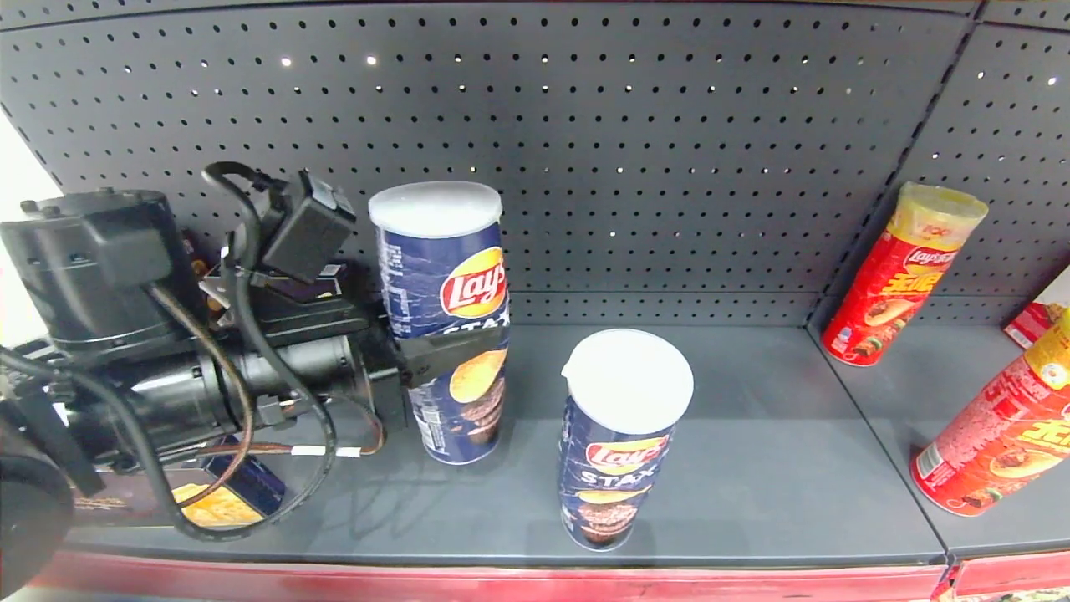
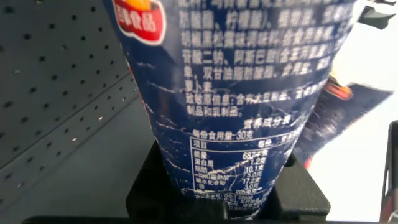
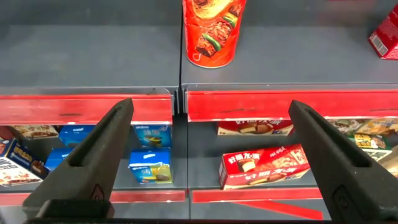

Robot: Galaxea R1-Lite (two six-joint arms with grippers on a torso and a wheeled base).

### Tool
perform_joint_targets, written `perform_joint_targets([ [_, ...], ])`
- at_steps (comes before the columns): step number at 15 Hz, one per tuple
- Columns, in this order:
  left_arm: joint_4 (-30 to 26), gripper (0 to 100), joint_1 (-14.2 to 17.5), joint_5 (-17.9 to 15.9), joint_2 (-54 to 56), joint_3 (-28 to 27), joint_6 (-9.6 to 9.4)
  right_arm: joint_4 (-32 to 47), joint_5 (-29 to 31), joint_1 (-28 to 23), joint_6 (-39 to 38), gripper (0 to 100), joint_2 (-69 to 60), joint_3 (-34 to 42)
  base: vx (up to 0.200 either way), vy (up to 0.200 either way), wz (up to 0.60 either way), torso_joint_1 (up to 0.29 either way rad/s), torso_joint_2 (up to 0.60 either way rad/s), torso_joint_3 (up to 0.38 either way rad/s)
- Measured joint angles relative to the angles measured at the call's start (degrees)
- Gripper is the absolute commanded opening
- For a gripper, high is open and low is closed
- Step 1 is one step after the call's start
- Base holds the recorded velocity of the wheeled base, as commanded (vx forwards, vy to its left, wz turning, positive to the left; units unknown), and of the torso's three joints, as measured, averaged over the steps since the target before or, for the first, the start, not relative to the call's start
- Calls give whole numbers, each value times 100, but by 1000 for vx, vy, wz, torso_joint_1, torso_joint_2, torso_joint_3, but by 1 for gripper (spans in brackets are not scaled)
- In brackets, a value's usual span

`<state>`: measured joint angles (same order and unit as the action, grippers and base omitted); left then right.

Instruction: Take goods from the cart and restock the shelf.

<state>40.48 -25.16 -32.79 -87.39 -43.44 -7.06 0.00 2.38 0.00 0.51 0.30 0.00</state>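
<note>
While the left gripper [image 1: 443,351] clamps a can [image 1: 439,251] near the middle of the shelf board, right gripper [image 3: 211,106] fingers apart, release seems due.

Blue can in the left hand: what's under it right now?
Grey shelf board lies under the blue can, held by the left hand. Its base covers the contact spot, so whether it rests or hovers can't be told.
</note>
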Motion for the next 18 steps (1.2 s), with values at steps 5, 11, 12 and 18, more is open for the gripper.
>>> perform_joint_targets([
  [5,-4,0,-38,-254,-902,-870,94,0,-2,0,0,100,0,0,0,0,0,0,0,0],
  [11,79,0,6,-508,-2060,-2260,336,0,0,0,0,100,0,0,0,0,0,0,0,0],
  [12,218,0,30,-653,-2231,-2376,343,0,0,0,0,100,0,0,0,0,0,0,0,0],
  [18,642,0,68,-825,-3003,-2925,323,0,-2,0,0,100,2,0,0,0,0,0,0,0],
])
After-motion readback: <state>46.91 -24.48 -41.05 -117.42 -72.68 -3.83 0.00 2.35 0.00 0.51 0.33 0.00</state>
